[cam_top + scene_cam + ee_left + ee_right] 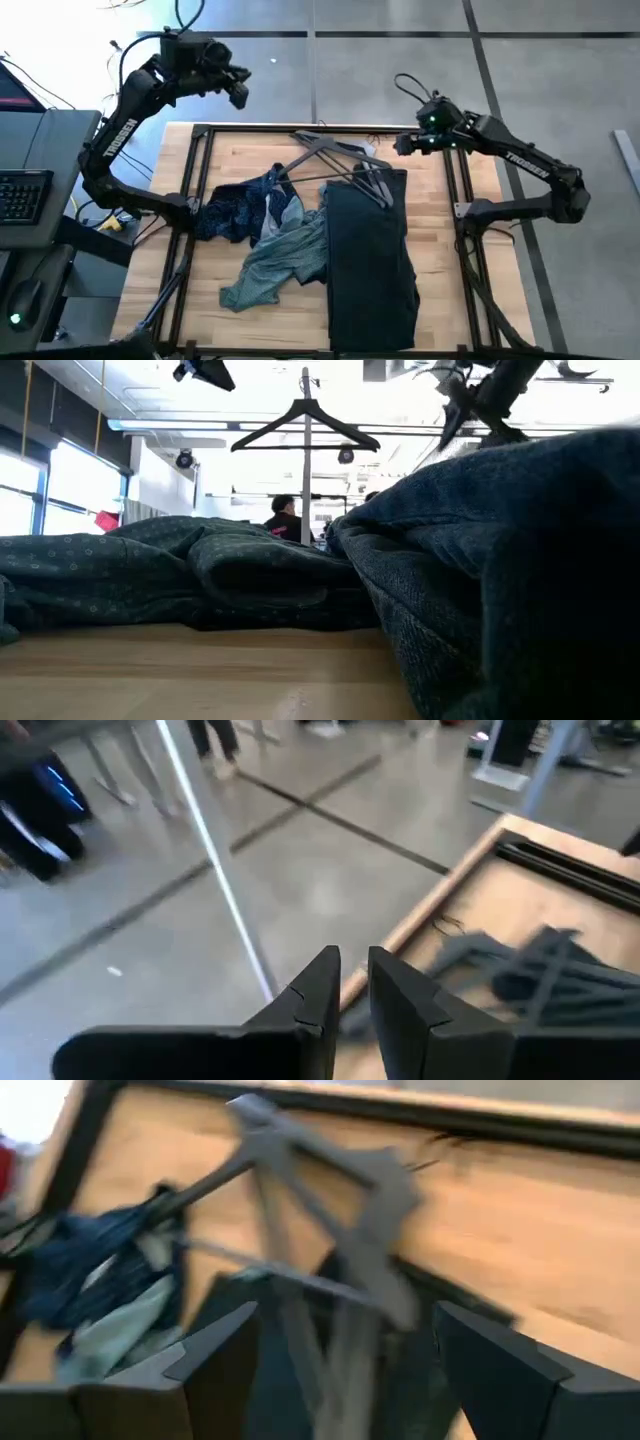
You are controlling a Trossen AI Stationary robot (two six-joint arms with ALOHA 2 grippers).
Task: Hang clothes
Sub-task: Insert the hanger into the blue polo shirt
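R gripper (400, 146) hangs over the table's far edge w/ fingers spread wide, nothing in them; the hangers (345, 165) lie just at its 8 o'clock in the high view, so the R arm is the nearer one. L gripper (243, 92) is up off the table past the far edge at ~11 o'clock from the pile, fingers nearly pressed together, a slim gap, holding nothing. Black trousers (370, 250) lie w/ long axis 12–6, waist end under the hangers. Navy shirt (240, 207) is bunched at 9 o'clock of them, teal shirt (275, 262) at 7–8, both touching in one heap. Hangers overlap; how many I can't tell. Low view is mostly blocked by cloth; R wrist view smeared.
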